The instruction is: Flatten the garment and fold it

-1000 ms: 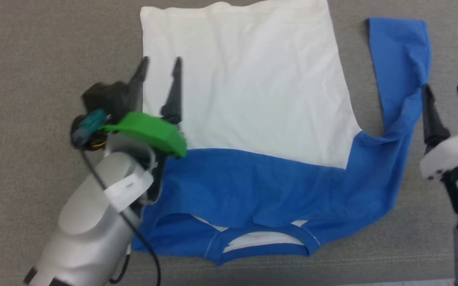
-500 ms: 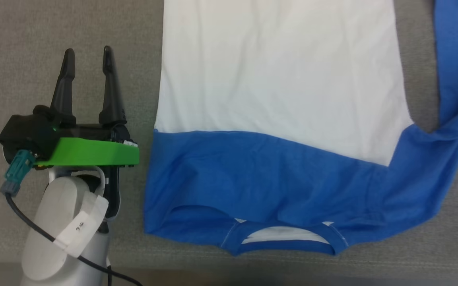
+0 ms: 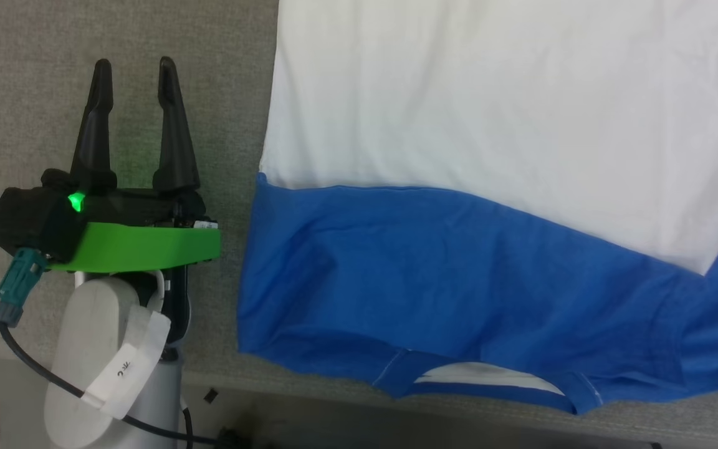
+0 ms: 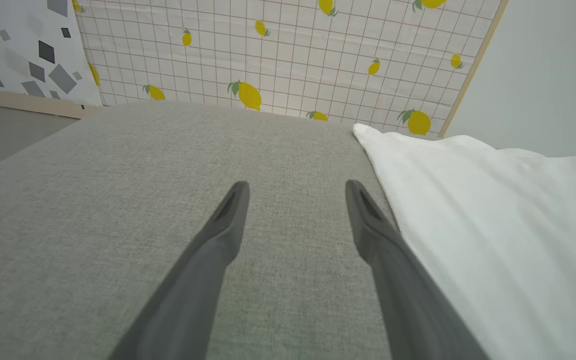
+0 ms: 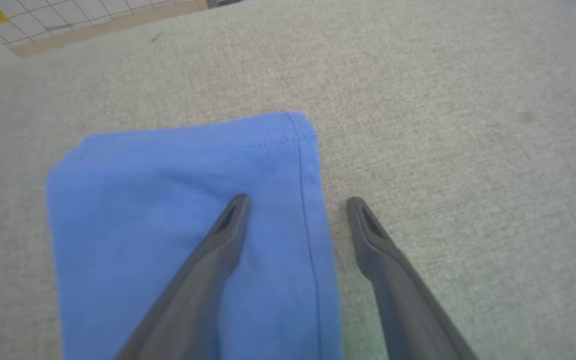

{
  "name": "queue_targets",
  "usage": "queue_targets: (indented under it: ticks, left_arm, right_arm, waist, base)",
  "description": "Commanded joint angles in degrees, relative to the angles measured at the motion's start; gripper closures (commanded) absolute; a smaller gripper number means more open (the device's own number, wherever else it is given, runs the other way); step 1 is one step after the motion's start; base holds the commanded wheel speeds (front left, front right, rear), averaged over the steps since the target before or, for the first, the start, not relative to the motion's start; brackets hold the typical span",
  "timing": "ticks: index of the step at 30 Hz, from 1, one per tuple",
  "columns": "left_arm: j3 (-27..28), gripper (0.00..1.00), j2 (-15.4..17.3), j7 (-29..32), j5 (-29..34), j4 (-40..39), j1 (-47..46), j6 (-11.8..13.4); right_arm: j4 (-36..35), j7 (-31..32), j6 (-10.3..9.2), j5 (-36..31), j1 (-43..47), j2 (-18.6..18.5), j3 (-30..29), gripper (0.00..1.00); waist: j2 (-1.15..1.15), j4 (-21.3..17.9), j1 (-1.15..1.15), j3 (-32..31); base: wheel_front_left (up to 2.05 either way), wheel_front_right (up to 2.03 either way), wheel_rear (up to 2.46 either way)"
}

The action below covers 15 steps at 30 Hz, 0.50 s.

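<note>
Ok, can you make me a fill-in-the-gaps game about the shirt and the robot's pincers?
1. The left pincer is open and holds ____.
2. The garment has a white body and ____ sleeves.
3. It lies on a ____ fabric surface.
4. The right pincer is ____, not shut.
Missing words: nothing; blue; grey; open.

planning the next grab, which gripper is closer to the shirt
Right. The right gripper is over the garment's blue sleeve, one finger above the cloth and one past its edge. The left gripper sits beside it over the grey surface.
</note>
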Motion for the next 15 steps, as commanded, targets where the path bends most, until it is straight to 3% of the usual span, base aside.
queue_targets:
  ticks: [1, 2, 4, 5, 6, 15]
  left_arm:
    - [0.59, 0.00, -0.46, -0.21, 0.63, -0.42, 0.32, -0.46]
    - [0.85, 0.00, -0.64, -0.21, 0.84, -0.48, 0.29, -0.64]
    - [1.41, 0.00, -0.99, -0.21, 1.23, -0.54, 0.21, -0.99]
    - [1.64, 0.00, -1.17, -0.21, 1.49, -0.51, 0.16, -1.13]
    - [1.80, 0.00, -1.31, -0.21, 1.64, -0.50, 0.10, -1.24]
    - [1.98, 0.00, -2.23, -0.21, 2.31, 1.40, 0.58, -2.08]
  right_arm:
    - [-0.50, 1.22, -0.09, -0.60, -1.10, 0.82, -0.53, 0.00]
    - [-0.62, 2.06, -0.09, -0.67, -1.18, 1.12, -0.64, 0.00]
    - [-1.11, 3.30, -0.09, -0.74, -1.22, 1.43, -0.67, 0.60]
    - [-1.47, 3.77, -0.09, -0.81, -1.10, 1.49, -0.65, 0.83]
    - [-1.79, 4.04, -0.09, -0.87, -0.96, 1.47, -0.47, 1.00]
    - [-5.31, 0.55, -0.09, 1.20, 2.52, 0.34, 0.24, 1.00]
  waist:
    - [0.00, 1.67, -0.01, 2.90]
    - [0.00, 1.64, -0.01, 3.01]
    - [0.00, 1.53, -0.01, 3.18]
    - [0.00, 1.44, -0.01, 3.20]
    - [0.00, 1.37, -0.01, 3.17]
    - [0.00, 0.75, -0.01, -1.30]
  base:
    - [0.00, 0.00, 0.00]
    - [0.00, 0.00, 0.00]
    - [0.00, 0.00, 0.00]
    - [0.00, 0.00, 0.00]
    - [0.00, 0.00, 0.00]
    - [0.00, 0.00, 0.00]
